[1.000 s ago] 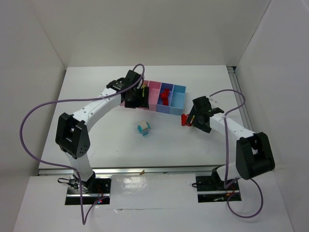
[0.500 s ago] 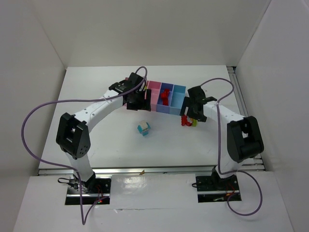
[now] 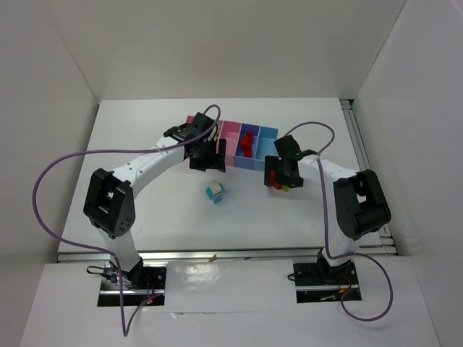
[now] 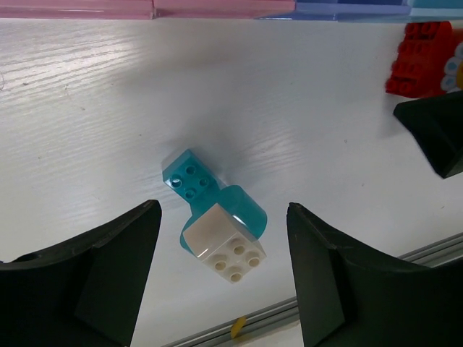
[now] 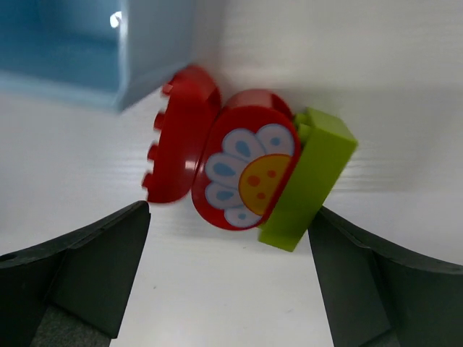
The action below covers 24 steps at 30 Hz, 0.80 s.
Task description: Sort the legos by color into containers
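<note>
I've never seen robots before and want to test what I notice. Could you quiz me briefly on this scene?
1. True or false: the left claw is gripping the cyan-and-white lego clump.
2. The legos in the periwinkle blue bin are: A white, B red, C lime green?
3. What is painted on the round red brick that the right claw straddles?
Key: 1 false; 2 B; 3 a flower.
</note>
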Motion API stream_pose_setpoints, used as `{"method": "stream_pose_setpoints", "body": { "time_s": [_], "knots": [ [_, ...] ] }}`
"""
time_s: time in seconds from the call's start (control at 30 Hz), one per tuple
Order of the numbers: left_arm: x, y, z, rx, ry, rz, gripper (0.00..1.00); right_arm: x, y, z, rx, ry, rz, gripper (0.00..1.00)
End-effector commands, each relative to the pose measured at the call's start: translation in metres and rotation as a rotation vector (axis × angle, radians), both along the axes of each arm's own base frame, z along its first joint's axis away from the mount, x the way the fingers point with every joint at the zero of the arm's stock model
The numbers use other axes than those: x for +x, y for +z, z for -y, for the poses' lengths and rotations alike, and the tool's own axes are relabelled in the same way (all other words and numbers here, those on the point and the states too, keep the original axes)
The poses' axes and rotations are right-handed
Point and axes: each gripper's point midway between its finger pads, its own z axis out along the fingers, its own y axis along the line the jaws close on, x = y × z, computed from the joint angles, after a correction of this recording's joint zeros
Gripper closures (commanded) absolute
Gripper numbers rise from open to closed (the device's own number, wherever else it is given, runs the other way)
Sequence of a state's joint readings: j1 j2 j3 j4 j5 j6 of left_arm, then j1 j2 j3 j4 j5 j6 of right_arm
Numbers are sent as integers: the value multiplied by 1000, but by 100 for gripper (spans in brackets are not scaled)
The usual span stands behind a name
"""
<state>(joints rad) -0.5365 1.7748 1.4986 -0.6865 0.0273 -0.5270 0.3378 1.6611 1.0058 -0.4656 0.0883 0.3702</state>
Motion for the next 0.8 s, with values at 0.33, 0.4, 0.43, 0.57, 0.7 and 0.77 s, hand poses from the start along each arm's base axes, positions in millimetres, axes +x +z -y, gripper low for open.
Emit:
{"method": "stream_pose_setpoints", "body": {
  "time_s": [0.33,0.4,0.43,0.57,0.7,0.77],
  "knots": [
    [-1,30,18,-92,-71,38,16,-25,35,-29,84,152,65,1],
    [-13,27,15,-70,-104,26,13,-28,47,-31,96,154,86,1],
    [-13,33,14,-67,-127,52,10,-33,48,-30,101,141,79,1],
    [-35,15,6,79,-259,57,2,-33,61,-29,124,96,112,1],
    [-49,-1,8,150,-346,46,8,-27,73,-20,99,29,149,0],
    [-49,-5,9,180,-368,52,9,-24,77,-17,85,8,159,0]
  ]
}}
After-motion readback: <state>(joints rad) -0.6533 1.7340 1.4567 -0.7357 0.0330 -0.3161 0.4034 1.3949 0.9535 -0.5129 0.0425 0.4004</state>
